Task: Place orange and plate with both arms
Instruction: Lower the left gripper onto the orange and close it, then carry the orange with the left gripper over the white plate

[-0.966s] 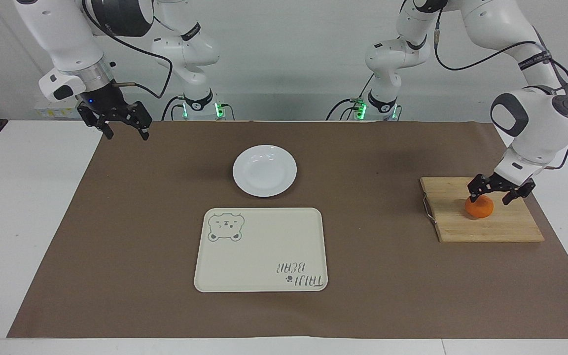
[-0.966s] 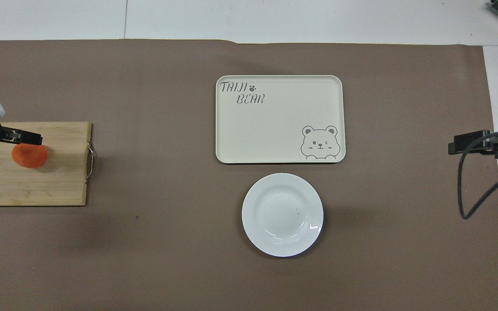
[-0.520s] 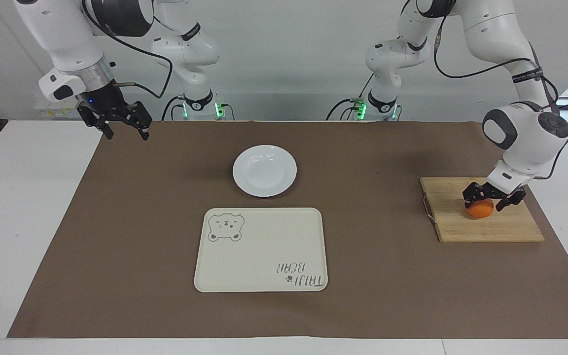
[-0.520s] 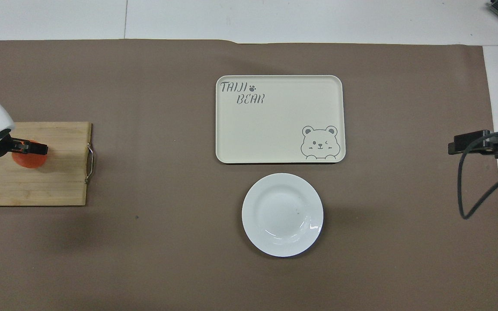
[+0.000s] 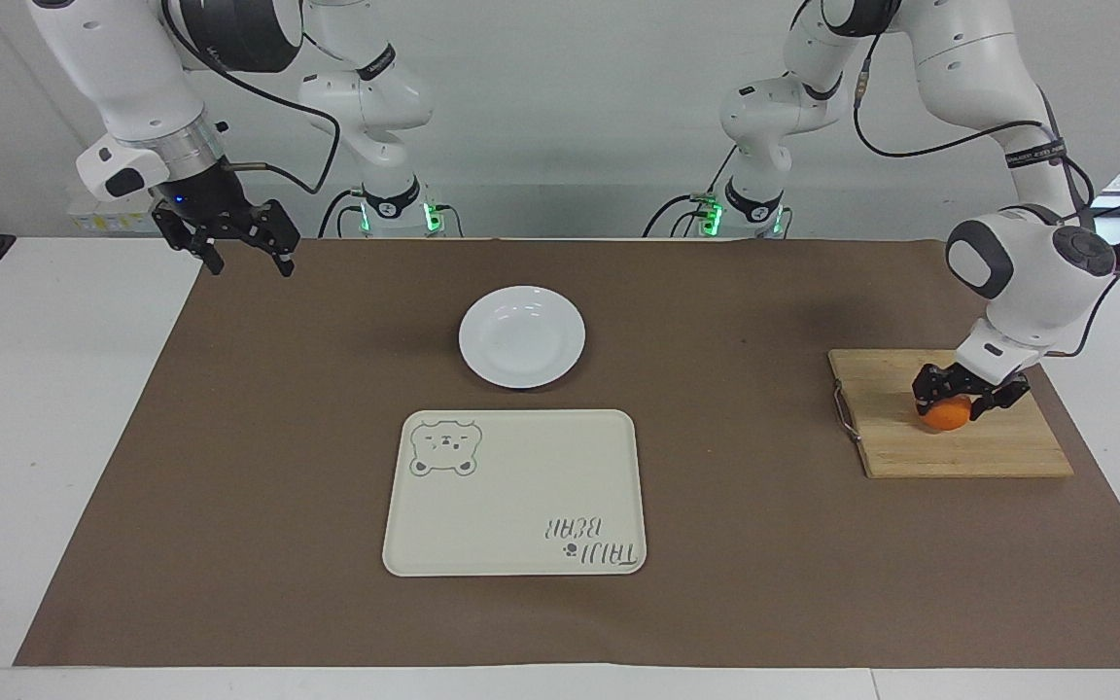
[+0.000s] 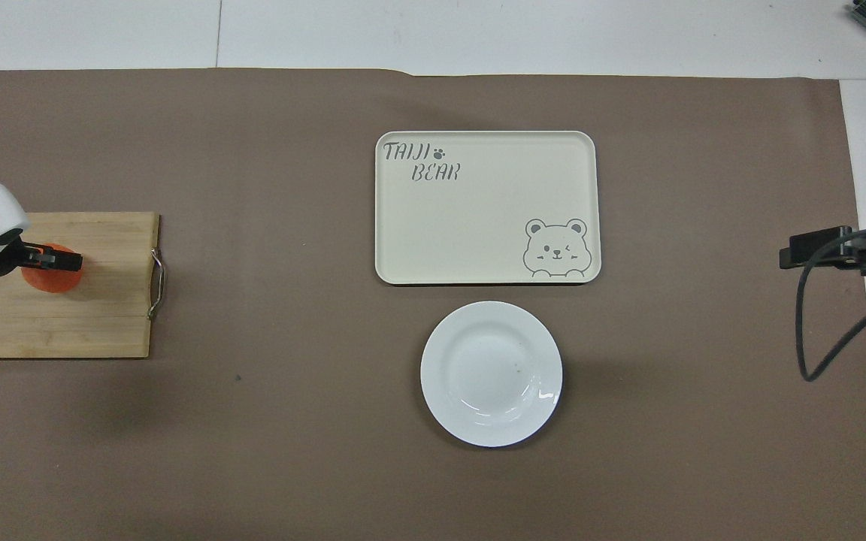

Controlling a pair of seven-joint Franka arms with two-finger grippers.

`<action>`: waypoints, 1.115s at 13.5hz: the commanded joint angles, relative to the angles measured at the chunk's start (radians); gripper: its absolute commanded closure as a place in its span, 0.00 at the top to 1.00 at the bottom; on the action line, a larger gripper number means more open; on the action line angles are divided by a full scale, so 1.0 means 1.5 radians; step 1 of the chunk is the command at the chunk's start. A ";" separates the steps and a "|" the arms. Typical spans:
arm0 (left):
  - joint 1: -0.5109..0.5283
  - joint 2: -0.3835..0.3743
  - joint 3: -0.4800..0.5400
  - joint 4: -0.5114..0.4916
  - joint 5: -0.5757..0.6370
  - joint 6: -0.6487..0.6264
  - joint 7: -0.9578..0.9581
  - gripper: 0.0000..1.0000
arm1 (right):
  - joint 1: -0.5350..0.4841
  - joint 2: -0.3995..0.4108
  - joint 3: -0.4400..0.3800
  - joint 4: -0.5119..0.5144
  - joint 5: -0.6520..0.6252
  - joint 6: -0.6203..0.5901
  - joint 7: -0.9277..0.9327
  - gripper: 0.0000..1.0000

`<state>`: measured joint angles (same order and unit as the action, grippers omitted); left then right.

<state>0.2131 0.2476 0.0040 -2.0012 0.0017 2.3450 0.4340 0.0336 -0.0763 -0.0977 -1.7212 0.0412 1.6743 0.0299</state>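
Note:
The orange (image 5: 947, 415) (image 6: 48, 277) rests on a wooden cutting board (image 5: 949, 447) (image 6: 65, 323) at the left arm's end of the table. My left gripper (image 5: 964, 397) (image 6: 42, 259) is down on the orange and shut on it, a finger on either side. The white plate (image 5: 521, 335) (image 6: 491, 373) lies in the middle of the brown mat, nearer to the robots than the tray, with nothing on it. My right gripper (image 5: 245, 255) hangs open in the air over the middle of the mat's right edge, waiting.
A cream rectangular tray (image 5: 514, 493) (image 6: 486, 208) with a bear drawing lies beside the plate, farther from the robots. A metal handle (image 5: 844, 413) sticks out of the cutting board's edge toward the middle. A black cable (image 6: 824, 315) hangs from the right arm.
My left gripper has come down over the orange and shut on it; a second ago its jaws stood wide above the fruit. The right arm has not moved.

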 commanded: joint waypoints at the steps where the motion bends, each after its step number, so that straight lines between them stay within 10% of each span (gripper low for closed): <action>1: 0.005 -0.008 -0.005 -0.007 -0.003 0.010 0.016 0.00 | -0.001 0.000 0.002 0.005 -0.008 -0.007 -0.008 1.00; 15: -0.220 -0.170 -0.014 0.011 -0.003 -0.163 -0.134 0.00 | -0.001 0.000 0.002 0.005 -0.008 -0.007 -0.008 1.00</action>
<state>-0.0311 0.0156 -0.0300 -1.9757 0.0011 2.1584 0.3036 0.0336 -0.0763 -0.0977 -1.7212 0.0412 1.6743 0.0299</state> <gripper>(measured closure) 0.220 0.000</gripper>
